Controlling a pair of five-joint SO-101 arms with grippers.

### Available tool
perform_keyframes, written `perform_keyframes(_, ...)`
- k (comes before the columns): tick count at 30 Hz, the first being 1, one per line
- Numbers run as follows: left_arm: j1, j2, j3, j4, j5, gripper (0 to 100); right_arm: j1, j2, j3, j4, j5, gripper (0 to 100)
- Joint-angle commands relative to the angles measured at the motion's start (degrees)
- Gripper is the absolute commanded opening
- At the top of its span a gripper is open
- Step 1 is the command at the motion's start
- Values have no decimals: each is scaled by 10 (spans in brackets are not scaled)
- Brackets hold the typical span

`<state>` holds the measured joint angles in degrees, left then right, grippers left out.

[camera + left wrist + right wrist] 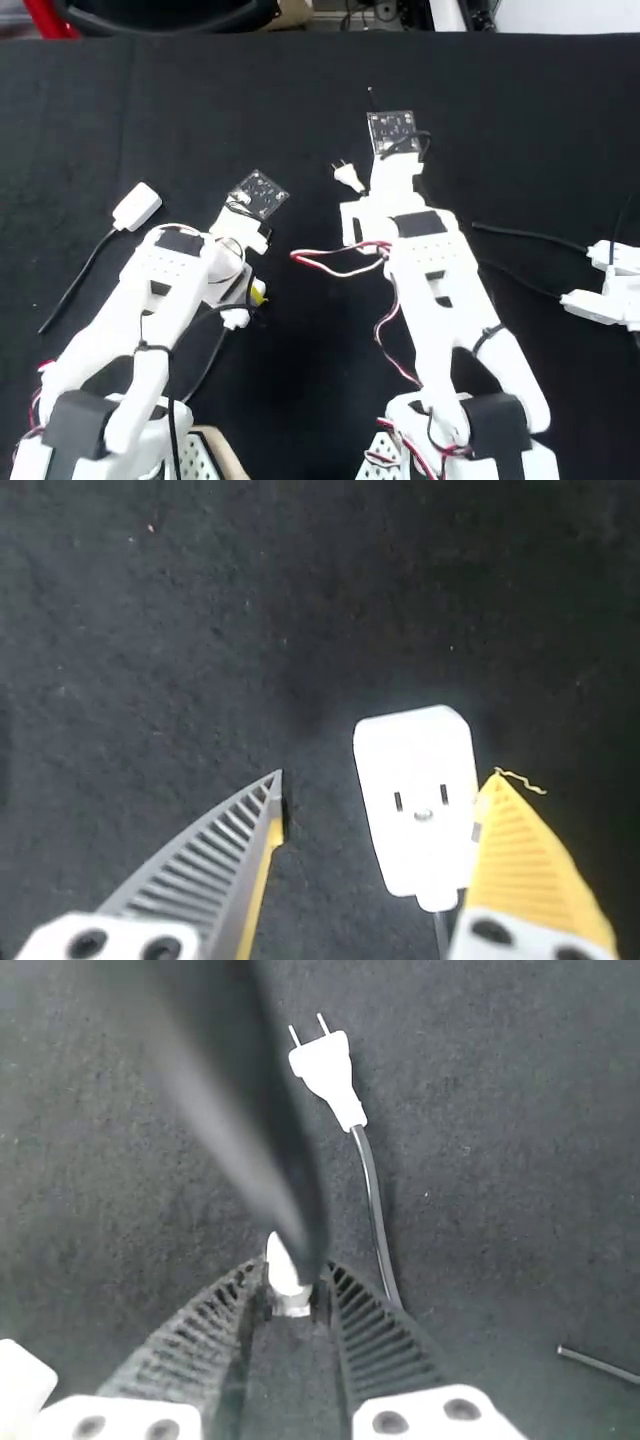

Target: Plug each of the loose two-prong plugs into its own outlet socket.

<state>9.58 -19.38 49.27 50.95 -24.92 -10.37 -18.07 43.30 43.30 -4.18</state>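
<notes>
Right wrist view: the right fingers (375, 1345) are closed on a small white piece (283, 1278) under a blurred dark cord (220, 1110). A loose two-prong plug (325, 1065) lies just beyond.

Left wrist view: the left fingers (225, 845) are spread wide and hold nothing. An outlet socket (418, 800) lies between them, just beside the yellow one.

High view: a corded white socket (137, 205) lies near the tabletop's (200, 100) left edge.

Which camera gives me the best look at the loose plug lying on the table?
The right wrist view: the loose plug lies close, both prongs and its cable clear. The high view shows it small, beside the right arm.
</notes>
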Motion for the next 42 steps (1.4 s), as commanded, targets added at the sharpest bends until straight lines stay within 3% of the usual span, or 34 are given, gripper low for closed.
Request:
perform_keyframes(1,13,-61,-31,46,7,296,10,5,-35,4,17,12)
perform_keyframes(5,36,-88,-25,70,32,295,10,7,-36,4,18,12)
perform_keyframes(8,36,-47,-14,11,10,293,14,7,-36,4,12,12)
perform_keyframes(12,92,-13,-40,70,27,235,25,7,-44,4,12,12)
perform_keyframes(15,109,-11,-9,13,38,241,30,7,-44,4,12,12)
perform_keyframes(24,80,-8,-10,-13,40,254,30,7,-48,19,12,12)
perform_keyframes(35,78,189,-136,39,40,250,29,7,-48,22,12,12)
perform_keyframes(42,34,212,-178,74,45,251,30,7,-48,22,12,12)
